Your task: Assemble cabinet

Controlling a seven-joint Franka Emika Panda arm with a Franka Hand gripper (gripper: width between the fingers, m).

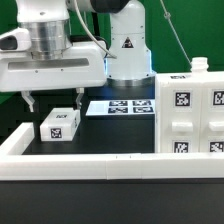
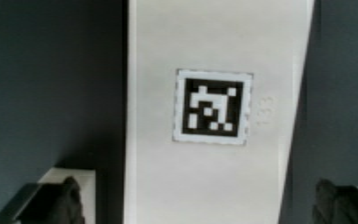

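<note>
On the dark desk [image 1: 115,135] the cabinet [image 1: 190,112], a big white tagged body, stands at the exterior view's right, just behind the long white rail [image 1: 100,167]. The marker board [image 1: 125,105] lies flat farther back. A small white box [image 1: 60,124] [image 2: 211,50], tag on top, sits well apart toward the left, below the claw [image 1: 56,100], whose fingers [image 2: 60,200] are spread wide either side of it, gripping nothing
</note>
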